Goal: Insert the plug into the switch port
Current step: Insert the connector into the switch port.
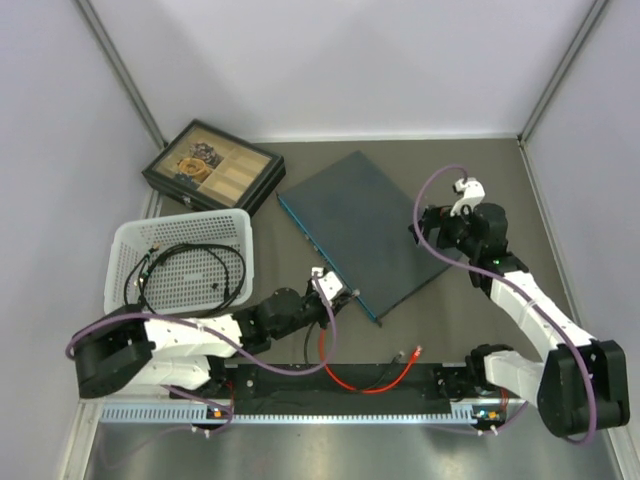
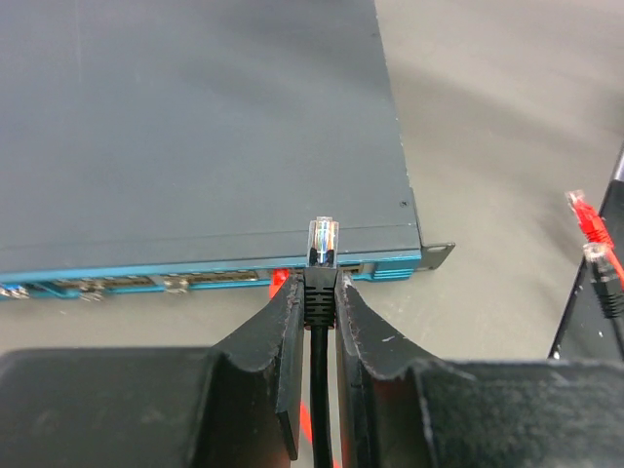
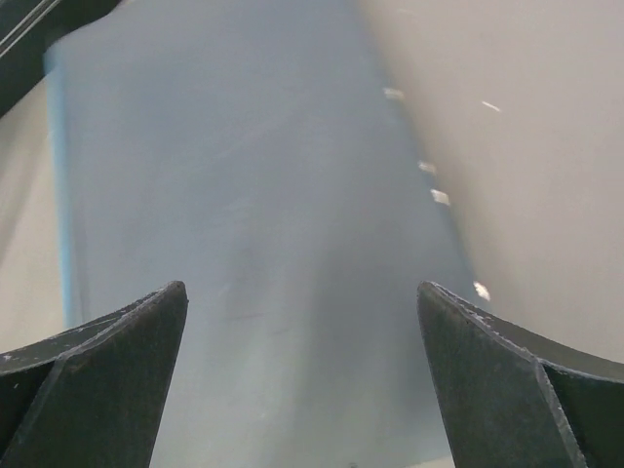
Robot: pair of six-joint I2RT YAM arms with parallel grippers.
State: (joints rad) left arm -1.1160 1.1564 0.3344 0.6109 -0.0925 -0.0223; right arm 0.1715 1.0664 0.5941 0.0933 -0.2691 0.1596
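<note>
Grey-brown tabletop (image 1: 470,330) closed in by pale walls (image 1: 350,60); the switch (image 1: 365,225) lies flat at centre frame, teal edge toward lower left; black compartment box (image 1: 212,165) upper left, white basket (image 1: 248,245) of black cables (image 1: 190,270) at left, red cable (image 1: 345,383) along the bottom; the left gripper (image 2: 318,292) pinches the plug (image 2: 323,240), clear tip close to the teal edge; the right gripper (image 3: 302,292) gapes wide above the switch.

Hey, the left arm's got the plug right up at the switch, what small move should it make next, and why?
Probably lower the plug slightly. The left gripper grips it just short of the teal edge of the switch, but its clear tip looks level with the top face, above the row of sockets. Dropping first should avoid hitting metal.
</note>
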